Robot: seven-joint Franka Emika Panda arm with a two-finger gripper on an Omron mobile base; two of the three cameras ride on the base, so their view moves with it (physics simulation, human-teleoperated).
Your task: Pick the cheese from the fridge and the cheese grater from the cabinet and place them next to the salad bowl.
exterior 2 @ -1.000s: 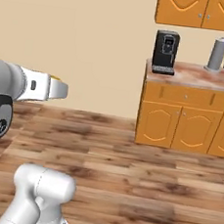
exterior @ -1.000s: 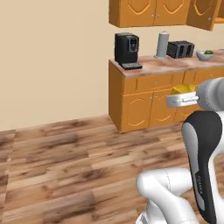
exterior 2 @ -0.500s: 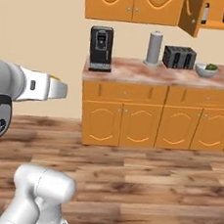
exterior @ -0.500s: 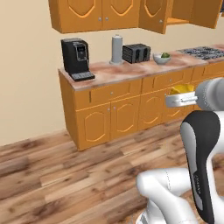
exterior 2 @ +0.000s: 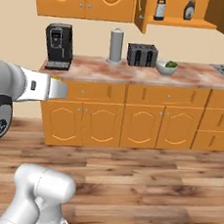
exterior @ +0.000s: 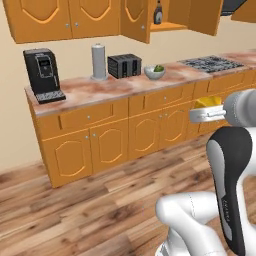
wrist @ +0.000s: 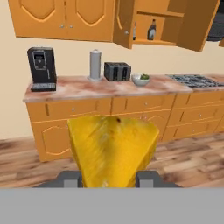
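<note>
My gripper (wrist: 111,179) is shut on the cheese (wrist: 111,148), a yellow-orange wedge that stands large between the two dark fingertips in the hand view. From the left base view the cheese (exterior: 208,103) sits in the gripper (exterior: 204,114) at mid-height, well short of the counter. The salad bowl (exterior 2: 166,67) (exterior: 154,72) (wrist: 141,79) stands on the counter to the right of the toaster. Above it the cabinet (exterior 2: 193,22) hangs open, with the cheese grater (exterior 2: 159,9) on its shelf beside a dark bottle (exterior 2: 190,7). The fridge is out of view.
On the pinkish counter (exterior 2: 138,72) stand a black coffee machine (exterior 2: 59,44), a grey paper towel roll (exterior 2: 115,45) and a black toaster (exterior 2: 142,55). A stove top (exterior: 210,63) lies at the right end. Open wooden floor (exterior 2: 140,186) lies between me and the cupboards.
The whole scene has slid leftward in both base views: the base moved, bringing toaster, bowl and open cabinet into view. The cheese has stayed in the gripper throughout.
</note>
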